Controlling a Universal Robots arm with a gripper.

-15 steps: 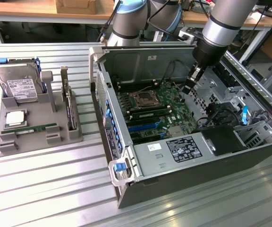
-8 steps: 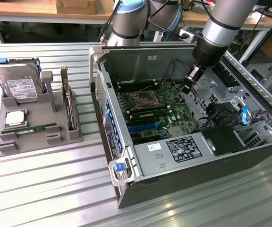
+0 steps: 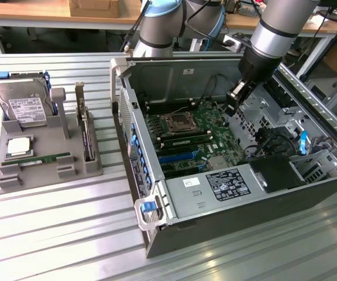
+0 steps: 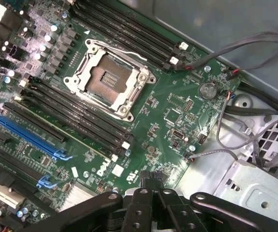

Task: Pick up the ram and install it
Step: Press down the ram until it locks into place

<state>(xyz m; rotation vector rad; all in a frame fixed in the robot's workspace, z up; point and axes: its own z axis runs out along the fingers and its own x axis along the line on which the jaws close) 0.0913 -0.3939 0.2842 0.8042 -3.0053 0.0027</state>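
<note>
While one ram [image 3: 38, 159] lies in the grey tray [image 3: 4, 181], the tool [image 4: 151, 186] hangs clenched, empty, above the motherboard [image 4: 177, 111].

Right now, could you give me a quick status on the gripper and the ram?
Gripper shut, empty, above motherboard. One ram lying in grey tray. Nothing in the way.

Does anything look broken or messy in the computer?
Nothing looks broken or spilled. The computer case lies open on its side, the processor socket sits empty with its frame in place, and loose cables trail across the board's edge. One ram lies flat in the grey tray.
</note>
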